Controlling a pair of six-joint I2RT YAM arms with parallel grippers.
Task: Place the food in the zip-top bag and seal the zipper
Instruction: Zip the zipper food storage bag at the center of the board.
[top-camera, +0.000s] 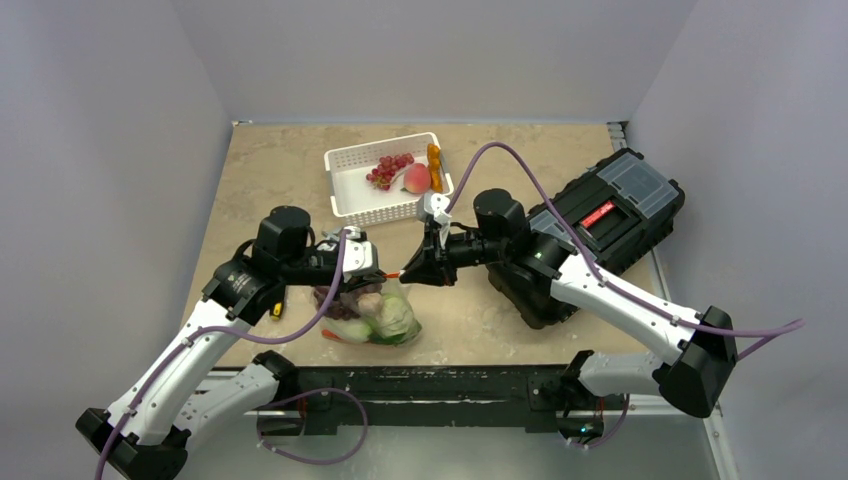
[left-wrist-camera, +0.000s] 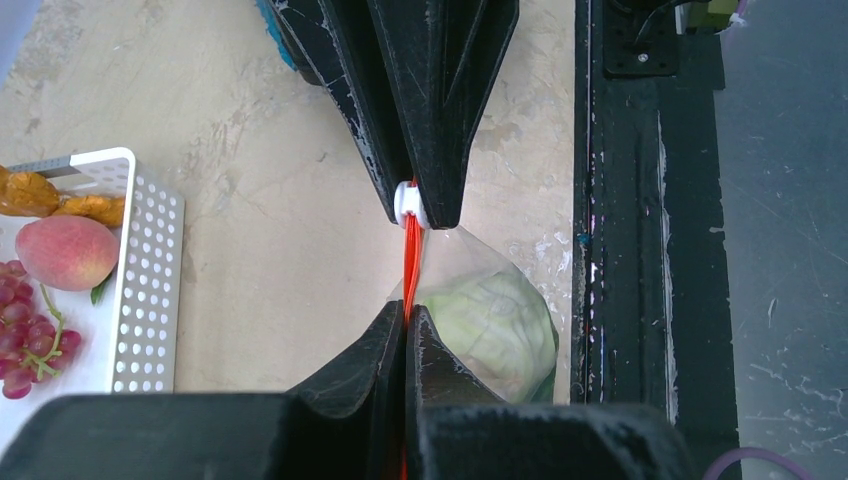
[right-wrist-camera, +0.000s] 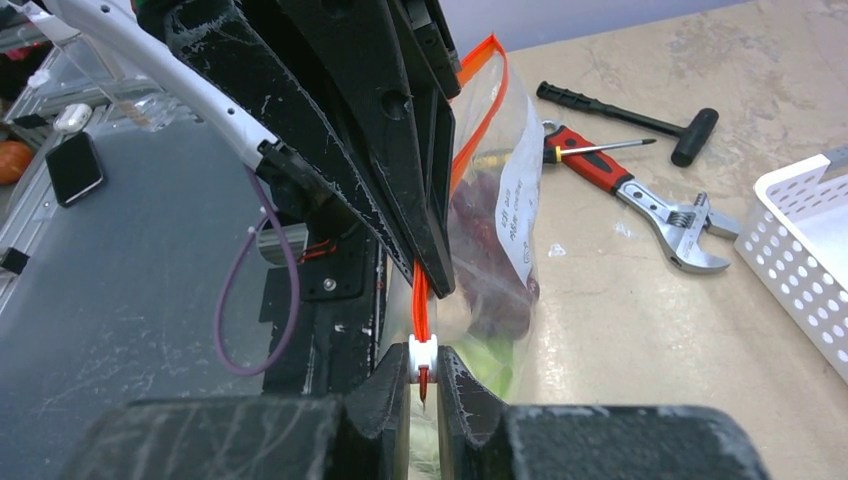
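Note:
The zip-top bag (top-camera: 372, 315) hangs upright over the front part of the table, holding the cabbage (left-wrist-camera: 490, 325), dark purple grapes (right-wrist-camera: 490, 270) and other pieces. Its white label (right-wrist-camera: 520, 215) faces right. The zipper (left-wrist-camera: 410, 255) runs taut between the two grippers. My left gripper (left-wrist-camera: 407, 312) is shut on the red-orange strip. My right gripper (right-wrist-camera: 424, 355) is shut on the white tab (right-wrist-camera: 424, 350), a short way from the left fingertips. In the top view the two grippers (top-camera: 383, 271) (top-camera: 406, 273) meet above the bag. Red grapes (top-camera: 388, 170), the peach (top-camera: 416, 178) and a knobby orange-brown piece lie in the basket.
The white slotted basket (top-camera: 350, 195) stands at the back middle. A black toolbox (top-camera: 600, 220) sits on the right. A wrench (right-wrist-camera: 680, 225), a yellow-and-black-handled screwdriver (right-wrist-camera: 585, 165) and a black hammer (right-wrist-camera: 640, 118) lie on the table left of the bag. A black rail (left-wrist-camera: 625, 250) edges the near side.

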